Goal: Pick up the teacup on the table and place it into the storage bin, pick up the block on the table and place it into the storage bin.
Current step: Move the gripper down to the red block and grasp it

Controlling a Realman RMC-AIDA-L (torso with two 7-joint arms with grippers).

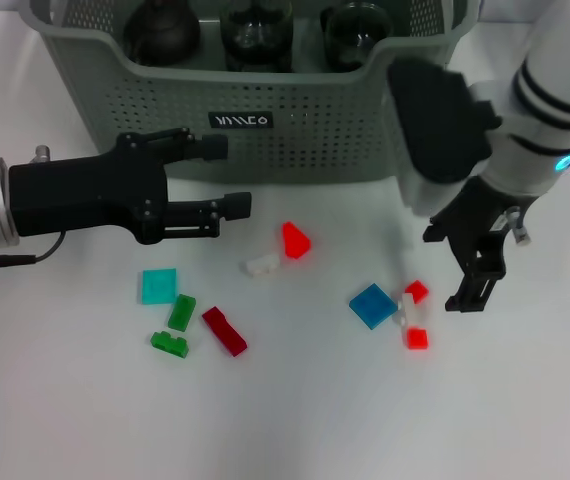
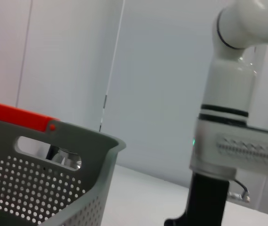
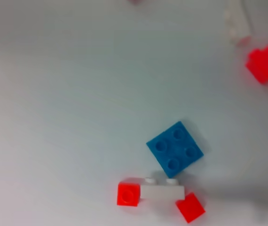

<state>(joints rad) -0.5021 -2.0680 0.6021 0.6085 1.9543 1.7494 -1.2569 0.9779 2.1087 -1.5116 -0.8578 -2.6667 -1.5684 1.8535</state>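
The grey-green storage bin [image 1: 295,130] stands at the back of the table, and its perforated wall [image 2: 54,188] shows at the lower left of the left wrist view. Three dark glass vessels [image 1: 255,30] stand inside it; I cannot tell which is the teacup. Loose blocks lie on the white table. My left gripper [image 1: 227,178] hovers open in front of the bin, empty, left of a red wedge block [image 1: 295,240]. My right gripper [image 1: 462,262] points down, open and empty, just right of a blue block [image 1: 373,305] [image 3: 175,149] and small red blocks [image 1: 417,338] [image 3: 128,193].
A white block [image 1: 262,265] lies by the wedge. A cyan tile [image 1: 159,285], two green blocks [image 1: 181,312] and a dark red block [image 1: 225,331] lie at the front left. A white piece [image 3: 162,190] lies between the small red blocks.
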